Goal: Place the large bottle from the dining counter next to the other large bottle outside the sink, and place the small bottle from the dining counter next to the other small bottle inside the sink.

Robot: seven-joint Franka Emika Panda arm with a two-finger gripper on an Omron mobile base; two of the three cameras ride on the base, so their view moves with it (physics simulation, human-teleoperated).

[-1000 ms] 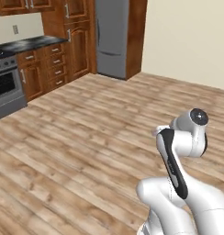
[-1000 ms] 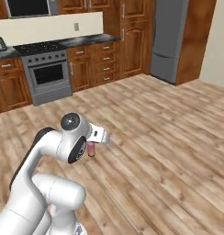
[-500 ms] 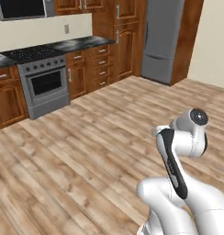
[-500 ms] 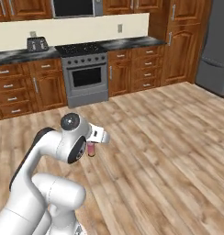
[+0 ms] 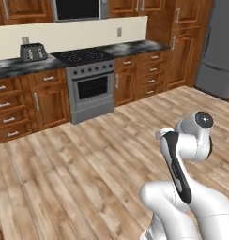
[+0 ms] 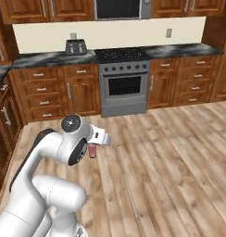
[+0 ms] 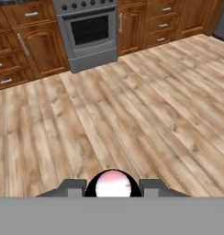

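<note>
The small bottle (image 7: 113, 183), pink with a whitish part, sits between my two dark fingertips at the bottom of the hand view. My gripper (image 7: 113, 189) is shut on it and carries it above the wooden floor. From the right base view the small bottle (image 6: 91, 151) hangs under the folded white arm, held by the gripper (image 6: 92, 148). The large bottles, the sink and the dining counter are out of view.
A grey stove (image 5: 90, 82) stands ahead among reddish-brown cabinets (image 5: 22, 108) with a dark marbled counter and a toaster (image 5: 33, 51). A grey fridge (image 5: 218, 61) stands at the right. Bare wood floor (image 5: 88, 168) stretches between me and the cabinets.
The whole picture has swept sideways as the base turns: the stove has come from the left to the middle, the fridge has slid to the right edge. The arm holds the bottle as before.
</note>
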